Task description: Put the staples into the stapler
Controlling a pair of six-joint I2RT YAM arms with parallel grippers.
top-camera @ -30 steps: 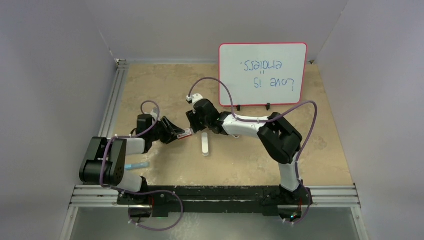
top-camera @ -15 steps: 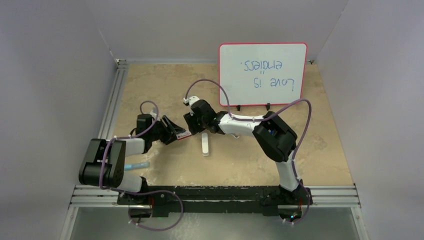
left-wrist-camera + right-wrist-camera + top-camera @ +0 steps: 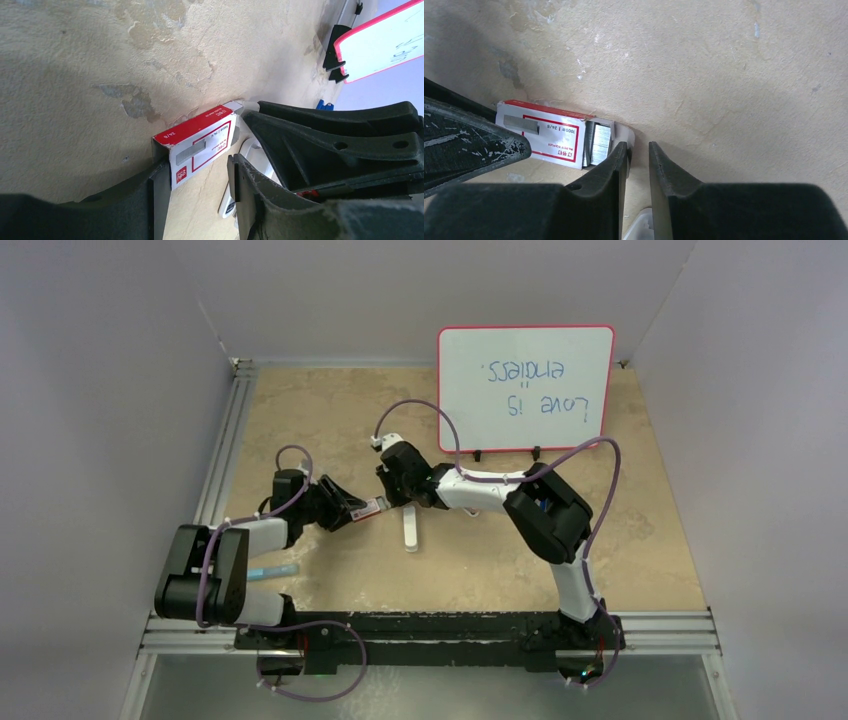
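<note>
While the left arm is keeping almost the pose it had a second ago, the right arm's elbow is sitting further to the left in the overhead view. Its wrist is also reaching closer to the red-and-white box, which is lying on the same spot of the table.

The right gripper is showing only a narrow slit between its jaws. Its tips are sitting at the end of the box's pale inner tray, and I cannot tell whether they are pinching the tray's lip.

The left gripper is standing open around the box's other end. One of its fingers is pressing against that end, while the other is standing clear of it.

The staples are showing as a dark-grey, finely ribbed metallic block, lying in the tray that is sticking out of the box, just beside the right fingertips.

The stapler, a white bar, is lying just nearer than the box. Another object is lying well apart, near the left arm's base, showing only a pale blue sliver.
</note>
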